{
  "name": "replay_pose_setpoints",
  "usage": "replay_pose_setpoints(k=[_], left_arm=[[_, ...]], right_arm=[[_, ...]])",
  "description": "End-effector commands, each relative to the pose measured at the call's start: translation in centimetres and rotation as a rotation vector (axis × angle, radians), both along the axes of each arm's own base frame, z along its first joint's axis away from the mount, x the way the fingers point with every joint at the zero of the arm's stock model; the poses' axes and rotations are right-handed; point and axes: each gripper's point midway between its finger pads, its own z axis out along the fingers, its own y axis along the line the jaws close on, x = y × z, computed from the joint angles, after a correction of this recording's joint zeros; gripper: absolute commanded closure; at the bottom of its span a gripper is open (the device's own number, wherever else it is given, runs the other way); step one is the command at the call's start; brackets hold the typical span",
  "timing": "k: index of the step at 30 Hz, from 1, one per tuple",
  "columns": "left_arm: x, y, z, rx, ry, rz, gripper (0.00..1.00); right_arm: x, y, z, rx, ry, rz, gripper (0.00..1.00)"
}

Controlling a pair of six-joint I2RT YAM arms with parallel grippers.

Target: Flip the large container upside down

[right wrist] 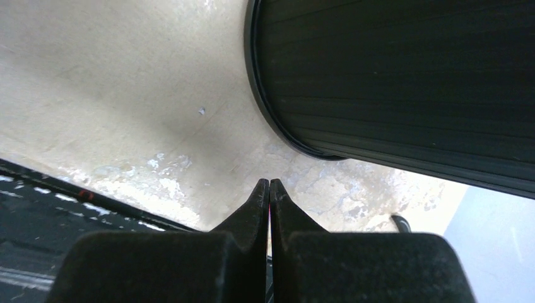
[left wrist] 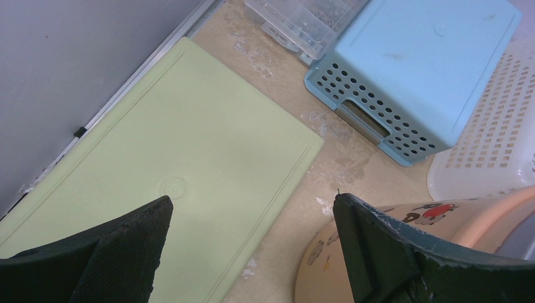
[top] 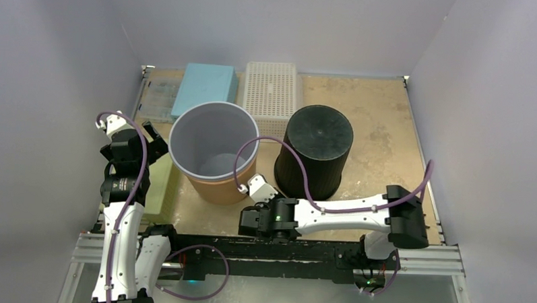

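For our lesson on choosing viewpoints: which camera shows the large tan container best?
Top external: it shows the whole tan container, upright with its mouth open upward. Left wrist catches only a strip of its printed side; right wrist shows none of it.

Green upturned basket (left wrist: 189, 164) lies under the left jaws, running ahead-left. Ahead of them: clear plastic box (left wrist: 303, 19). Ahead-right: blue perforated basket (left wrist: 423, 57), solid face up, white perforated basket (left wrist: 498, 126) just beyond. Black ribbed bin (right wrist: 404, 82) stands rim-down on the table (right wrist: 126, 82), ahead-right of the right jaws, not touching.
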Motion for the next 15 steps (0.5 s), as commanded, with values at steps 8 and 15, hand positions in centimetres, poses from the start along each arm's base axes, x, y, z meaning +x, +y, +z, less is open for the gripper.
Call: replay_pose_setpoints(k=[8,15], left_arm=[[0.4,0.0,0.6,-0.001,-0.029,0.000,0.02],[0.5,0.1,0.4,-0.003,-0.026,-0.001,0.02]], right_arm=[[-0.5,0.5,2.0,0.189,0.025,-0.008,0.99],[-1.8,3.3,5.4,0.447,0.095,0.104,0.56]])
